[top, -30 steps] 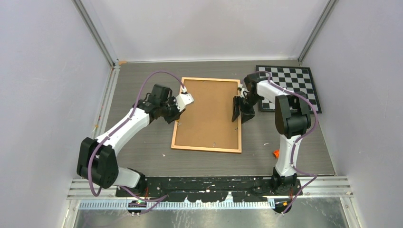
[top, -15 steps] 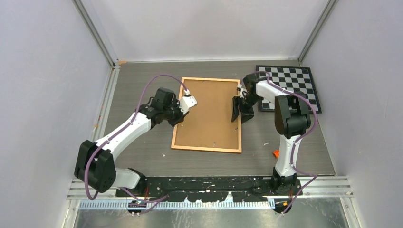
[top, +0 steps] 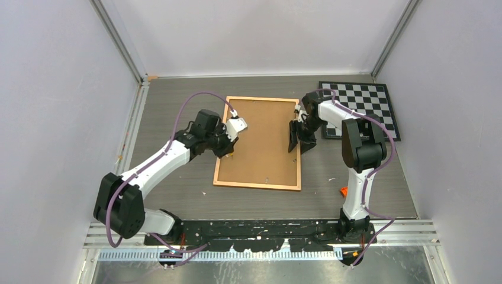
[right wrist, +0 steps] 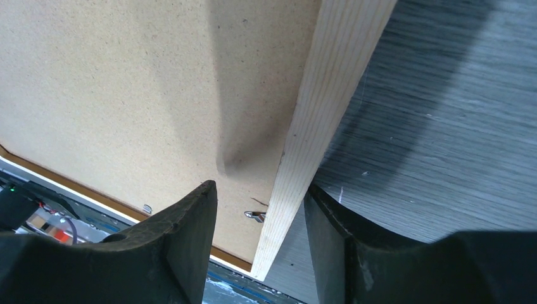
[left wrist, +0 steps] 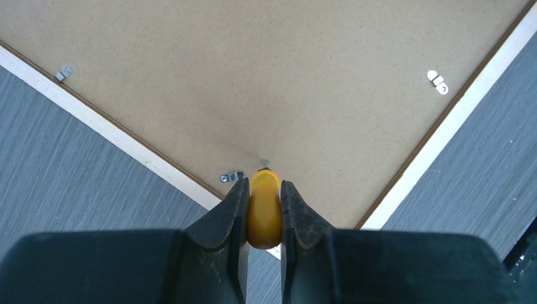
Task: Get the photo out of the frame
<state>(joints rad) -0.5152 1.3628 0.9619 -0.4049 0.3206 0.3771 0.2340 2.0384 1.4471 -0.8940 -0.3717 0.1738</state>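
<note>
Open grey wood-grain tabletop (top: 254, 201) surrounds the flat orange-brown wooden frame (top: 257, 185); a black-and-white checkerboard (top: 367, 109) lies far right, near the white side wall (top: 450, 118).

Left fingers (left wrist: 221, 234) pinched shut, reaching inward; right fingers (right wrist: 183, 240) spread apart, pointing downward.

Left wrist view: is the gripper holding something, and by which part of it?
The left gripper is shut on a small yellow object, pinched by its sides; its rounded tip sticks out toward the back of the frame.
</note>
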